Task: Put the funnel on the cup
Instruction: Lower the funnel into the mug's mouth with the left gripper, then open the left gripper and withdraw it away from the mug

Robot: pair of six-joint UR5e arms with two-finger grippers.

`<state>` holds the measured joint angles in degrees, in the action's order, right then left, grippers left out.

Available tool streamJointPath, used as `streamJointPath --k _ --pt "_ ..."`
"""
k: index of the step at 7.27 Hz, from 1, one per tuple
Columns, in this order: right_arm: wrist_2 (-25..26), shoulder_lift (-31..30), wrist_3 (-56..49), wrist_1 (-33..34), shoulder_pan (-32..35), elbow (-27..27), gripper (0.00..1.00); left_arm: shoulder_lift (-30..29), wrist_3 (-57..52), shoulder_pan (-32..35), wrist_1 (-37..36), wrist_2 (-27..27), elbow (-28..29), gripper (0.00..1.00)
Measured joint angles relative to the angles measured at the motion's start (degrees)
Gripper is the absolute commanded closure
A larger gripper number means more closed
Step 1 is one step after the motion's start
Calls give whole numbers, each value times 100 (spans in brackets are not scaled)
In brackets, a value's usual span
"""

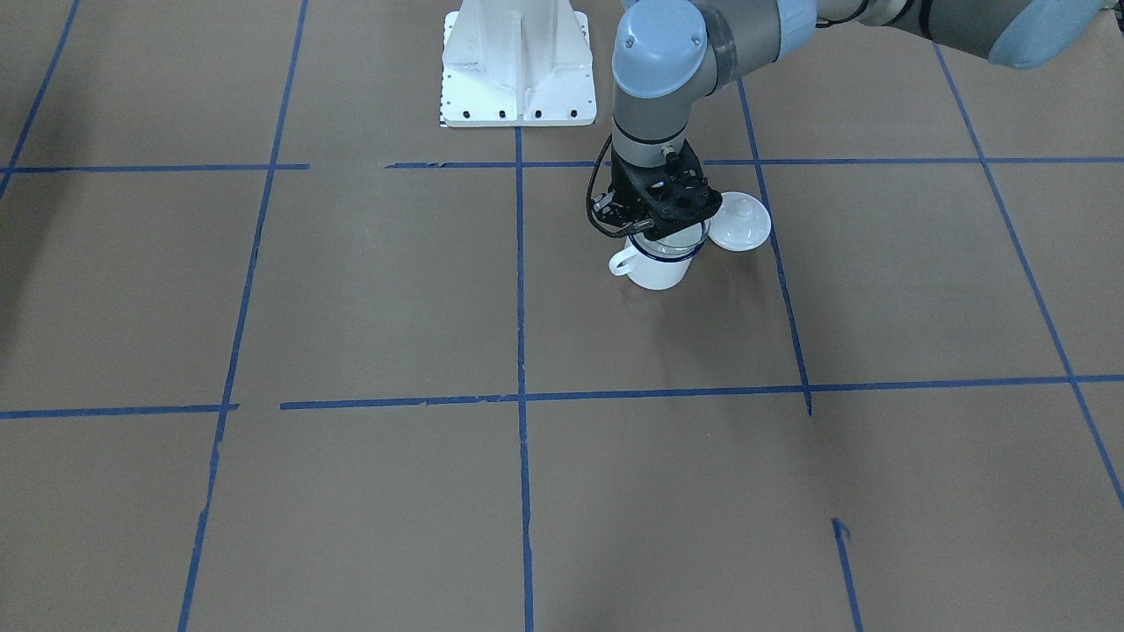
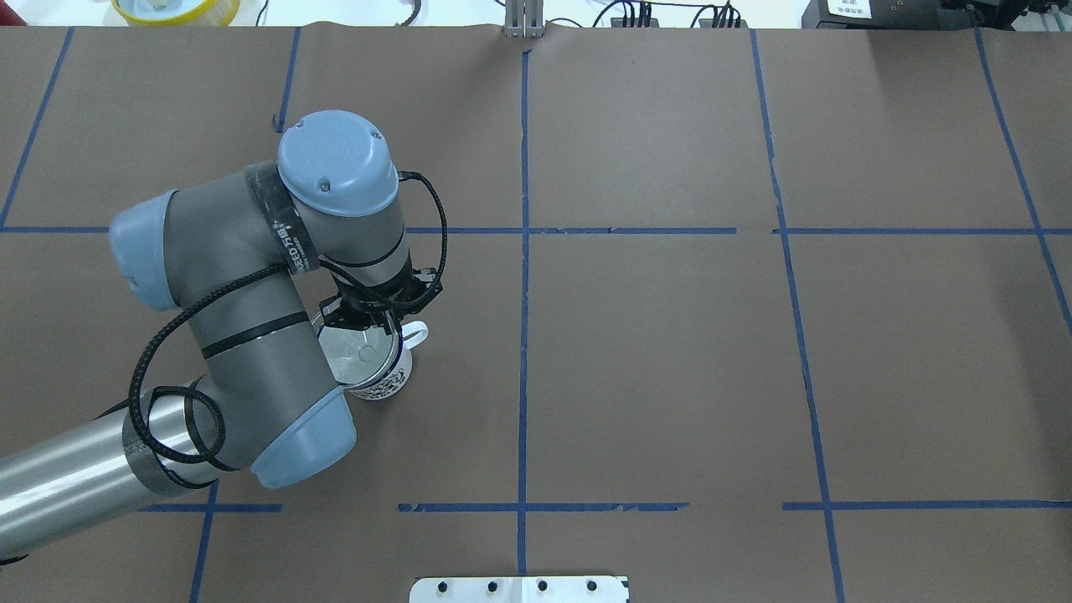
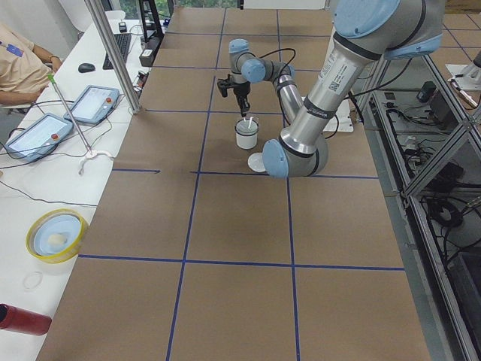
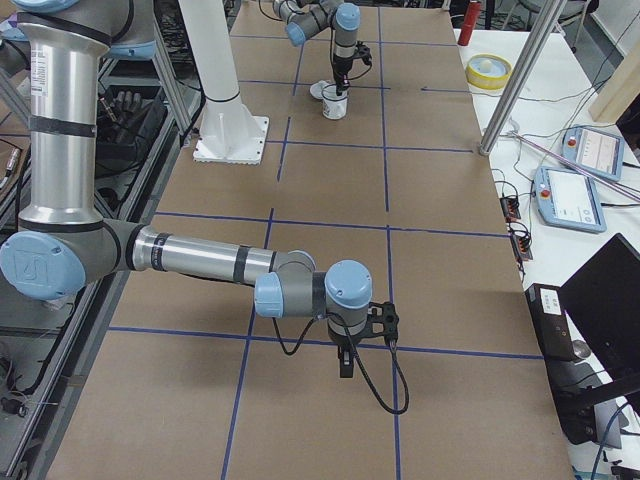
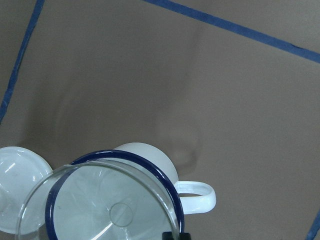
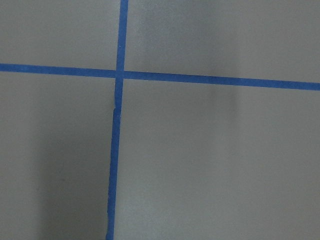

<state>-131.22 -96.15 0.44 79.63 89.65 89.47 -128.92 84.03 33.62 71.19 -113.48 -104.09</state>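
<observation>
The white cup (image 1: 657,270) with a dark blue rim stands on the brown table, its loop handle (image 5: 197,196) free. The clear funnel (image 5: 100,205) is in the cup's mouth, its cone slightly off-centre from the blue rim; it also shows in the overhead view (image 2: 360,352). My left gripper (image 1: 654,226) hangs straight over the cup's far rim (image 2: 368,322), shut on the funnel's edge; one black fingertip (image 5: 175,235) shows at that edge. My right gripper (image 4: 345,365) hovers low over bare table far from the cup; I cannot tell whether it is open or shut.
A round white lid with a knob (image 1: 740,222) lies right beside the cup, also seen in the left wrist view (image 5: 15,185). The white robot base (image 1: 516,66) stands behind. A yellow bowl (image 3: 56,235) sits at the table's edge. Blue tape lines cross the table.
</observation>
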Motion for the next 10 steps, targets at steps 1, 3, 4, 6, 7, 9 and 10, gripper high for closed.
streamJointPath --k 1,3,4,6,7,9,10 --pt "0 0 0 0 0 0 0 12 0 -6 2 5 1 1" --pt "0 0 0 0 0 0 0 55 -38 -6 16 23 -50 0" --pt "0 0 0 0 0 0 0 158 -250 36 29 28 -226 0" --pt "0 0 -3 0 0 -5 0 856 -1396 556 506 -10 -866 0" --pt "0 0 -4 0 0 -8 0 1420 -2085 975 1109 -142 -1026 0" --pt "0 0 -8 0 0 -9 0 2665 -3889 2119 2172 -716 -1059 0" --pt "0 0 -7 0 0 -9 0 3166 -4974 2808 2345 -901 -976 0"
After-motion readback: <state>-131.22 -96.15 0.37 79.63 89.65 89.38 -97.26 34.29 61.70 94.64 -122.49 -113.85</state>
